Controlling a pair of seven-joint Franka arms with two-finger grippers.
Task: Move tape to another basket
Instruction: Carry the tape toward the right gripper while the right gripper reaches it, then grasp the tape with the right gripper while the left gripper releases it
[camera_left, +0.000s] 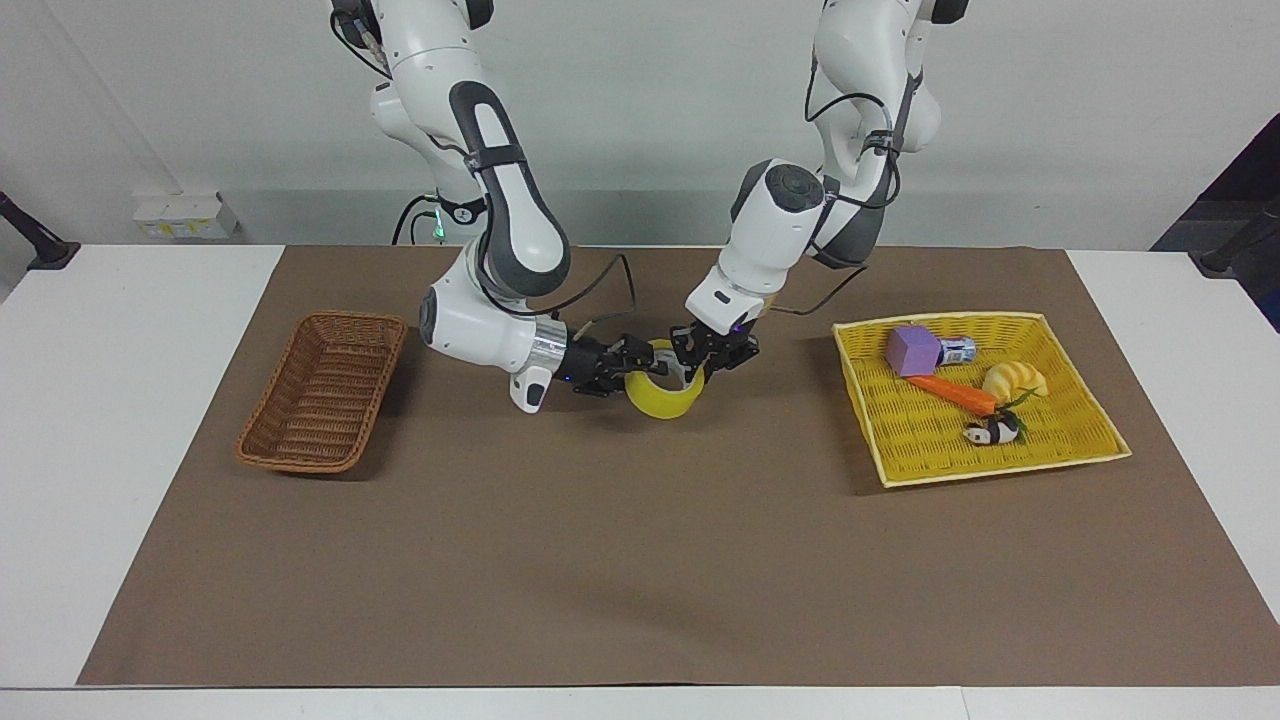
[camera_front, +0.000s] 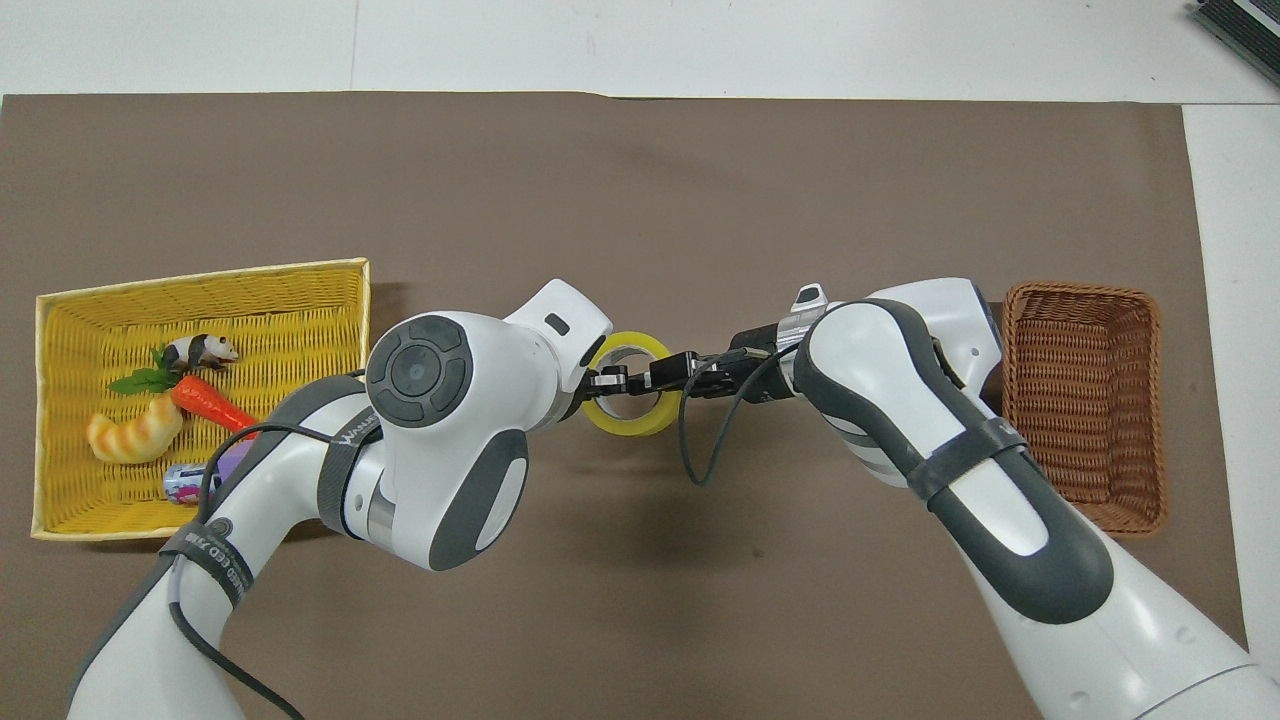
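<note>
White bench (camera_left: 120, 420) with a big brown paper mat (camera_left: 640, 560) on it, plain white wall (camera_left: 650, 110) up top.

The ring-shaped roll of translucent yellow tape (camera_left: 662, 395) hangs mid-mat, both hands on it: left hand (camera_left: 708, 355) clamps one side, right hand (camera_left: 622, 368) is at the other, can't tell its grip. Narrow brown wicker basket (camera_left: 322, 391) sits at the right arm's end. Square yellow woven basket (camera_left: 905, 440) holds an orange toy carrot (camera_left: 952, 394), purple block (camera_left: 912, 350) and toy panda (camera_left: 992, 430).

Yellow tape (camera_left: 662, 400); brown woven basket (camera_left: 322, 392).
</note>
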